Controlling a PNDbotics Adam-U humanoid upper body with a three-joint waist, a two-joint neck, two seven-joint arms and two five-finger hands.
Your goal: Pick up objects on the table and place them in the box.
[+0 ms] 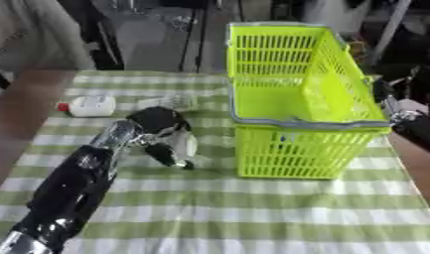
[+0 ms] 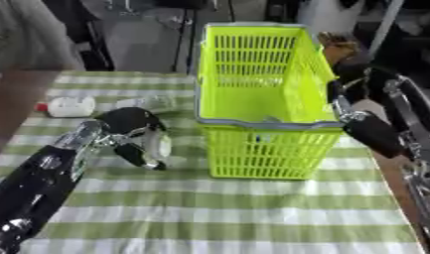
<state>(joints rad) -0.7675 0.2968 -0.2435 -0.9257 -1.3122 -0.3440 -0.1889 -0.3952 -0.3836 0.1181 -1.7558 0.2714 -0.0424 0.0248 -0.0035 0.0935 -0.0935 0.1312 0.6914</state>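
With our left hand [image 1: 166,139] curling its fingers around a small whitish object [image 1: 185,145] just left of the green basket [image 1: 296,106], we should lift it clear of the rim before releasing, our right hand [image 2: 344,92] idle, fingers unreadable.

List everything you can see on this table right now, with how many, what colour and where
Lime-green plastic basket: one, right of centre on the table.
White bottle with red cap: one, lying at the far left.
Clear crinkled plastic item: one, between the bottle and the basket.
Green-and-white striped tablecloth: one, covering the table.
Left hand: black and silver, fingers curled round a white object, left of the basket.
Right hand: dark, by the basket's far right rim; fingers unclear.
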